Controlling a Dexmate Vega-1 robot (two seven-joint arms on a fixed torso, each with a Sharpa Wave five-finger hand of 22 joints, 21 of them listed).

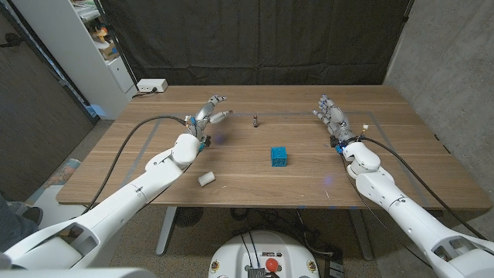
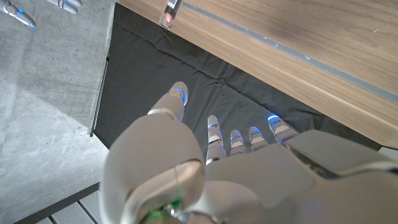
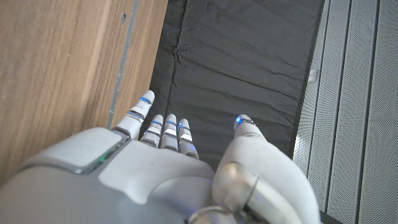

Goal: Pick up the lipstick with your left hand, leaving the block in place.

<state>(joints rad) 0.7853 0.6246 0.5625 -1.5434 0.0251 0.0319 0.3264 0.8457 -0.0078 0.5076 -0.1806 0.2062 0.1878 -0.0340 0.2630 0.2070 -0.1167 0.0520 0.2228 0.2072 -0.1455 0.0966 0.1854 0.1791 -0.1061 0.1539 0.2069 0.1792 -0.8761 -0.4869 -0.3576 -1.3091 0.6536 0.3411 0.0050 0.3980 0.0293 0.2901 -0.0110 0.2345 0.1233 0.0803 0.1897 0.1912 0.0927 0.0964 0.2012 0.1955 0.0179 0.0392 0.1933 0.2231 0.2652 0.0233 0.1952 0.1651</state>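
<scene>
A small dark lipstick (image 1: 255, 120) stands upright on the wooden table (image 1: 255, 189), toward the far middle. In the left wrist view the lipstick (image 2: 170, 12) shows a reddish end. A blue block (image 1: 279, 157) sits nearer the front, a little right of the lipstick. My left hand (image 1: 208, 113) is left of the lipstick and apart from it, fingers spread, holding nothing. Far right of the block, my right hand (image 1: 333, 117) has its fingers extended and is empty. Its fingertips (image 2: 18, 15) also appear in the left wrist view.
A small white cylinder (image 1: 207, 179) lies on the table near my left forearm. A white box (image 1: 150, 86) sits at the far left corner. A black curtain (image 1: 255, 38) hangs behind the table, and shelves (image 1: 100, 38) stand at the back left.
</scene>
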